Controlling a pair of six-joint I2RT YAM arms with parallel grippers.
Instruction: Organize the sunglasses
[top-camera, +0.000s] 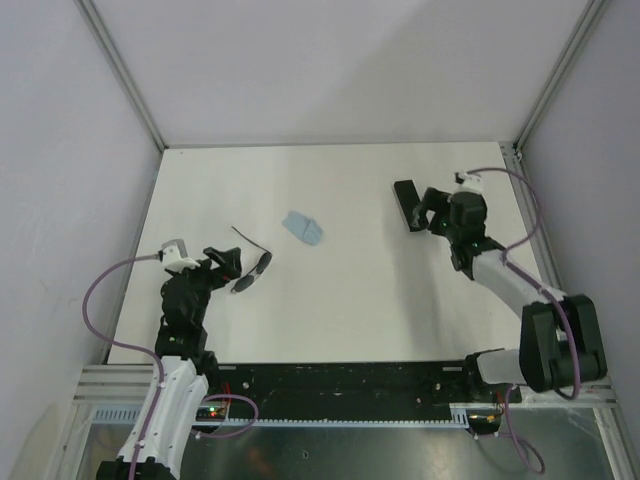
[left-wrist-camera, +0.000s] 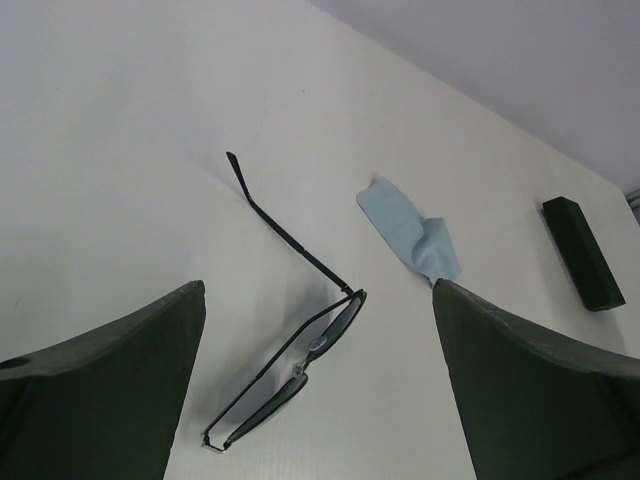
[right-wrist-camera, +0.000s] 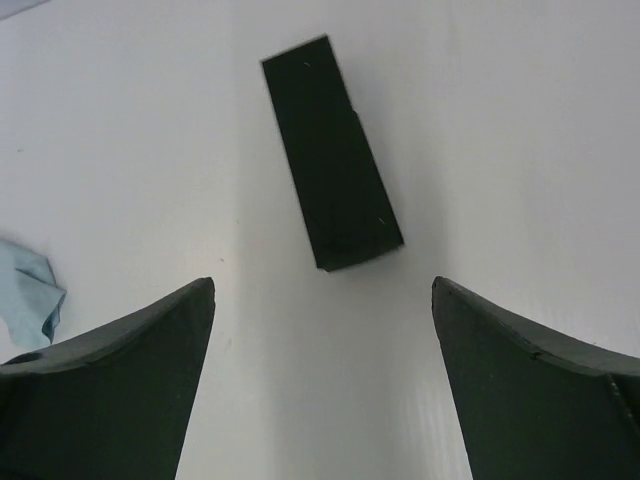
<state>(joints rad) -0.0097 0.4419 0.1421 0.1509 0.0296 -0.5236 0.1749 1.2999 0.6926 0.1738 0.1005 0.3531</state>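
Spread wide, my left fingers (left-wrist-camera: 110, 390) hover just short of the sunglasses (left-wrist-camera: 335, 325), frame slanting near-left to far-right on the table's (top-camera: 380, 300) near-left, my right fingers (right-wrist-camera: 530, 380), likewise apart, far off by the case (right-wrist-camera: 330, 160).

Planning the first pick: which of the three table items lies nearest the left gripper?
The sunglasses, just ahead of the left gripper; the blue cloth is farther, the black case by the right gripper.

Black case (right-wrist-camera: 333, 155) lies beyond the wide-spread right gripper (right-wrist-camera: 322, 288), blue cloth (right-wrist-camera: 25, 290) at left
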